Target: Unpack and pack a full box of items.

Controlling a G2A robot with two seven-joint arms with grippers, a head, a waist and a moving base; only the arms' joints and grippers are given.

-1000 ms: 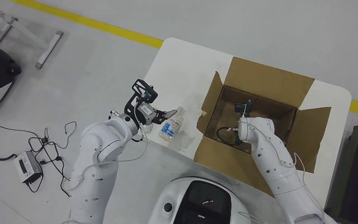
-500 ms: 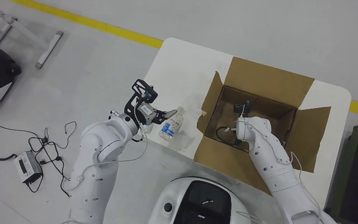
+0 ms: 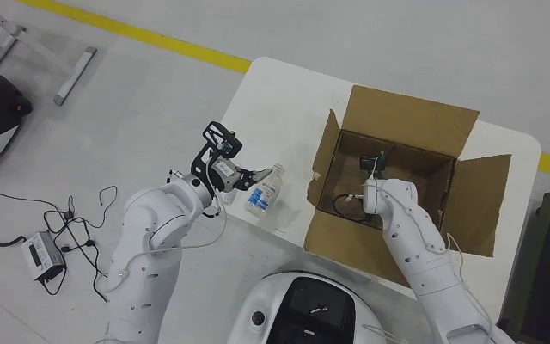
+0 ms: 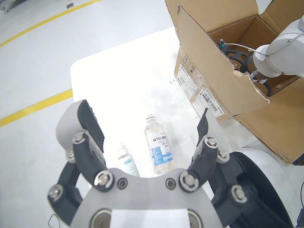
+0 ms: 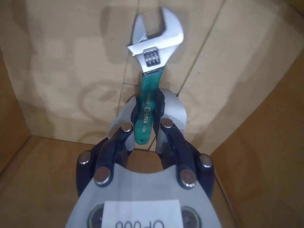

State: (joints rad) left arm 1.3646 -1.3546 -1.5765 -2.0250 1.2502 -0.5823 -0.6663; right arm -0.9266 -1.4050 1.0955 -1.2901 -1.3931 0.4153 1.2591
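Small white bottle [image 4: 127, 161]: lower half hidden behind the left end effector [image 4: 145, 113]. Wrench [image 5: 154, 46]: handle middle covered by the right end effector [image 5: 149, 99]. Box [image 4: 201, 48], toward 3 o'clock on the bench [image 3: 275, 103]: flaps cut off at the frame edge.

Top camera: on the robot, above both arms, facing straight down. Farthest and widest view. It takes in the white table [image 3: 275, 99], the cardboard box [image 3: 412, 112] and grey floor with a yellow line [image 3: 137, 34].

Left wrist camera: behind the left gripper [image 4: 144, 115], looking forward and down between its spread fingers, across the table toward the box's outer side. Middle range. Shares with the top view the bottle [image 4: 158, 148], the table, the box flaps and the yellow line.

Right wrist camera: down inside the box, very near, facing the cardboard floor past the right gripper [image 5: 148, 100] and the wrench [image 5: 154, 48] it clamps. Shares the box's inside with the top view.
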